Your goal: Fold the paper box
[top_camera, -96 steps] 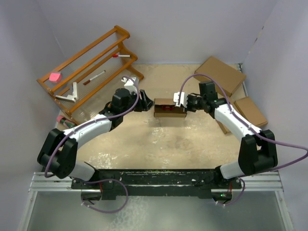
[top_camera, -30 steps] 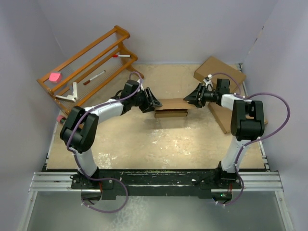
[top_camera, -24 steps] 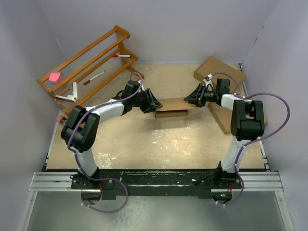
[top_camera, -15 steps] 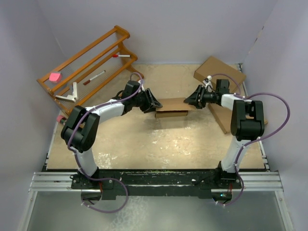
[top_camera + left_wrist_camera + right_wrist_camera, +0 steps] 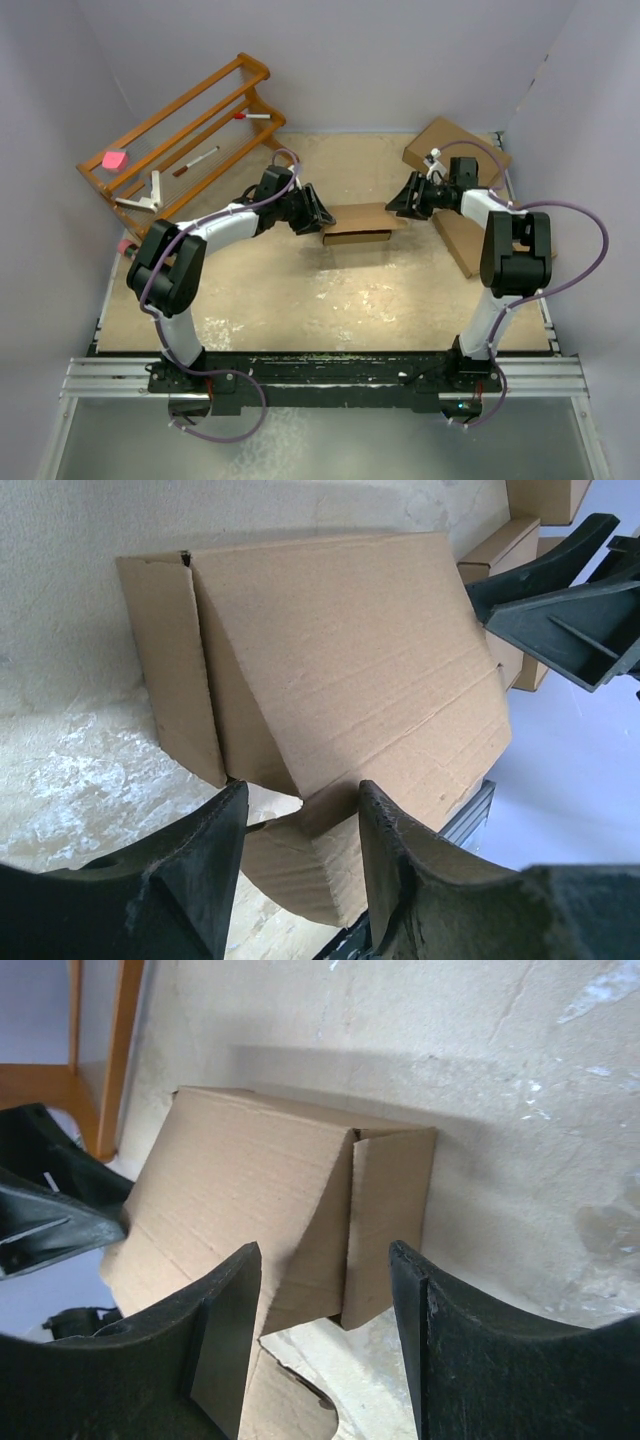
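The paper box [image 5: 357, 222] lies mid-table, a brown cardboard shape with its lid sloping down over the body. In the left wrist view the paper box [image 5: 330, 660] fills the frame, and a loose side flap [image 5: 300, 865] hangs above the table in the gap of my left gripper [image 5: 300, 815]. That gripper is open at the box's left end [image 5: 322, 216], its fingers not pressing the flap. My right gripper [image 5: 394, 207] hangs open at the box's right end. Its view shows the paper box [image 5: 260, 1180] just beyond the open right gripper [image 5: 322, 1295].
A wooden rack [image 5: 180, 140] with markers and a pink block [image 5: 115, 158] stands at the back left. A larger brown box [image 5: 445, 135] sits at the back right, and a flat brown box [image 5: 462, 245] lies under the right arm. Walls close in on three sides.
Since the oldest frame the right gripper has moved out to the box's right end, the left one slightly in to its left end, and the lid has come down over the box. Over the last second the right gripper drew back slightly.
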Robot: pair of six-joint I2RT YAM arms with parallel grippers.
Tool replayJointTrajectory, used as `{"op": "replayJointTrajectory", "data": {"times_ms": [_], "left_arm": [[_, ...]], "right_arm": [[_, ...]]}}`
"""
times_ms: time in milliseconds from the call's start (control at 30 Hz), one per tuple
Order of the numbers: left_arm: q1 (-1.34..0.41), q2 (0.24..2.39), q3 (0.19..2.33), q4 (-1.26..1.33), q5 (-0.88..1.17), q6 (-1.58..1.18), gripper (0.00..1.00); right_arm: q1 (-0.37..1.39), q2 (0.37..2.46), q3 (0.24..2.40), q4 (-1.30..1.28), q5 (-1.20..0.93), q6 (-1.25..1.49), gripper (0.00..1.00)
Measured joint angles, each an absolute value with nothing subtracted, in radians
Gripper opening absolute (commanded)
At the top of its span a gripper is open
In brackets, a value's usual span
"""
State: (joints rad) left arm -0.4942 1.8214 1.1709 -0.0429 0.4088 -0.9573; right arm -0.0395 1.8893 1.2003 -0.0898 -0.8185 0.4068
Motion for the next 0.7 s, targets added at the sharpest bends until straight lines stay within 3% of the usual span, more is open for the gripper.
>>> {"op": "replayJointTrajectory", "data": {"times_ms": [700], "left_arm": [[-0.494, 1.891, 1.221, -0.178, 0.380, -0.825, 0.53]], "right_arm": [[0.000, 1.893, 1.231, -0.202, -0.651, 0.257, 0.56]]}}
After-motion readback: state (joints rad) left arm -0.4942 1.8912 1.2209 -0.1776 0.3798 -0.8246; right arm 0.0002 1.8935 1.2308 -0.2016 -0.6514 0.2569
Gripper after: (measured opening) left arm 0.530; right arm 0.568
